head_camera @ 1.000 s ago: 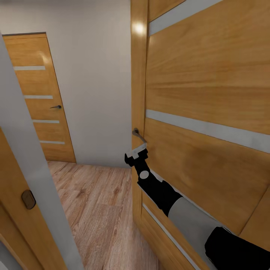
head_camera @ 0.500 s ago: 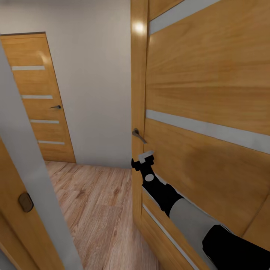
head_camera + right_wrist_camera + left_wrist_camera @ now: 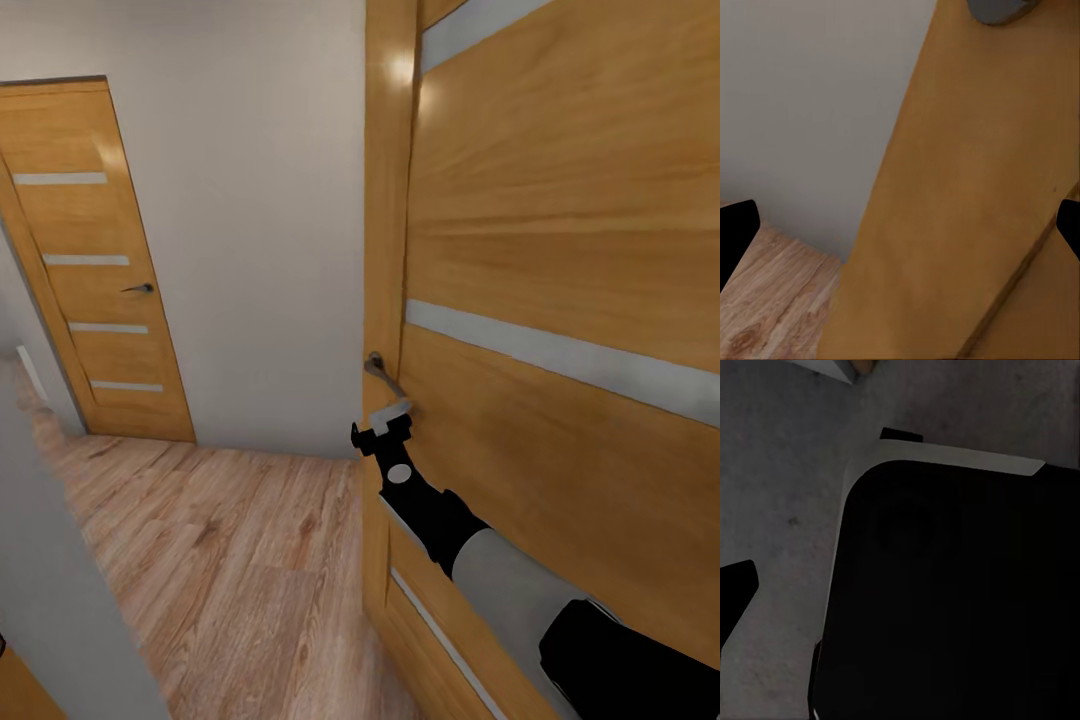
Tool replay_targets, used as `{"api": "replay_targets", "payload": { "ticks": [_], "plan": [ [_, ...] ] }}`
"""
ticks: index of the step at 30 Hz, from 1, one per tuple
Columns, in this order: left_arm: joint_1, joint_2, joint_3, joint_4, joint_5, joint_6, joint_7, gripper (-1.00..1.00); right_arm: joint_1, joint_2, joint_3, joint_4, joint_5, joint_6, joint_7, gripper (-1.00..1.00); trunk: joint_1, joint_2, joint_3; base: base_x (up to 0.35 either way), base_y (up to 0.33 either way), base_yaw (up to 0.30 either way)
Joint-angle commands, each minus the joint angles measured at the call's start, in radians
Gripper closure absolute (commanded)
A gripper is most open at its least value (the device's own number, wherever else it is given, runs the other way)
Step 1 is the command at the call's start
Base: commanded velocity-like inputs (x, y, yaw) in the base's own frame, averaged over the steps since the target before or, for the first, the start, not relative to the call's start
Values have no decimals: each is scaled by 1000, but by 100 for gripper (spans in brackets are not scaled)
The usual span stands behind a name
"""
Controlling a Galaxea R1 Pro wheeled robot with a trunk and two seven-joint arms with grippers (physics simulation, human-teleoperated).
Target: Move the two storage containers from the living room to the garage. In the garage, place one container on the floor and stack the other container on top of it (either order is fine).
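Light wood plank floor (image 3: pixel 230 560), hallway, near door open, far door closed

Wooden door (image 3: pixel 560 250) alongside; open plank floor (image 3: pixel 230 560) leftward

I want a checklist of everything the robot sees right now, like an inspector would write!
Surface: light wood plank floor in a hallway.
Job's things: nothing seen.
Clutter: nothing seen.
Grippers: right gripper raised just below the near door's handle, beside the door's edge; jaws open with nothing between them in the right wrist view. Left gripper: the left wrist view looks onto a dark robot part over grey ground; jaw state unclear.
Cables: nothing seen.
Surroundings: near wooden door with pale stripes, a second, closed wooden door further back, pale grey wall between them.
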Motion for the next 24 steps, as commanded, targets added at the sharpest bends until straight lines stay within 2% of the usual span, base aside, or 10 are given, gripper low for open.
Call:
{"api": "replay_targets", "payload": {
  "ticks": [1,7,24],
  "plan": [
    [0,0,5,0,3,-2,0,-100,-2,0,5,1,-7,2,-11,-100,1,0,-1,310,0,0],
    [0,0,5,-1,4,-2,0,-100,-2,0,8,4,-2,0,-11,-100,1,0,-1,218,0,0],
    [0,0,5,-2,1,-4,0,-100,-2,0,1,87,-2,-10,-24,-100,1,0,-1,7,-6,0]
  ]
}}
